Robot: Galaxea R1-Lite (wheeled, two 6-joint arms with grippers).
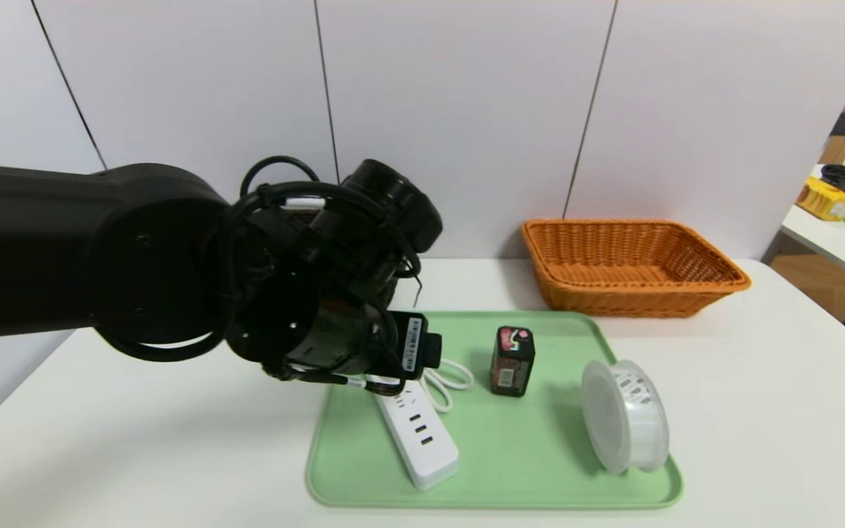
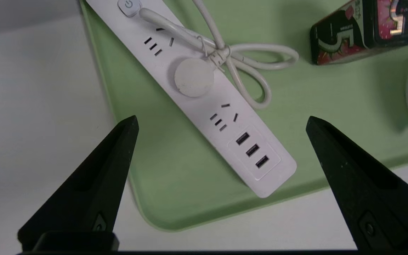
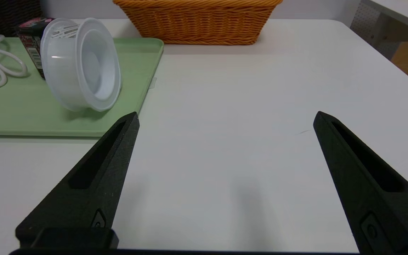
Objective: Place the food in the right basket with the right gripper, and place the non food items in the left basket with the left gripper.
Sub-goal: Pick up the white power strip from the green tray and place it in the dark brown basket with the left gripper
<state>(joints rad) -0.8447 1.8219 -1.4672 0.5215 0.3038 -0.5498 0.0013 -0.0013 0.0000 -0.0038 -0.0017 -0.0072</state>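
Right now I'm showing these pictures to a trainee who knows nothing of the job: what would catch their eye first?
First, the big black left arm filling the head view's left, its open left gripper poised over the power strip on the green tray. Next, the orange basket at the table's far right, then the tub lying on its side beside the upright dark carton.

Bare tray [image 2: 175, 177] flanks the power strip [image 2: 204, 102]; its looped cord [image 2: 260, 71] crowds the carton [image 2: 360, 32] side.
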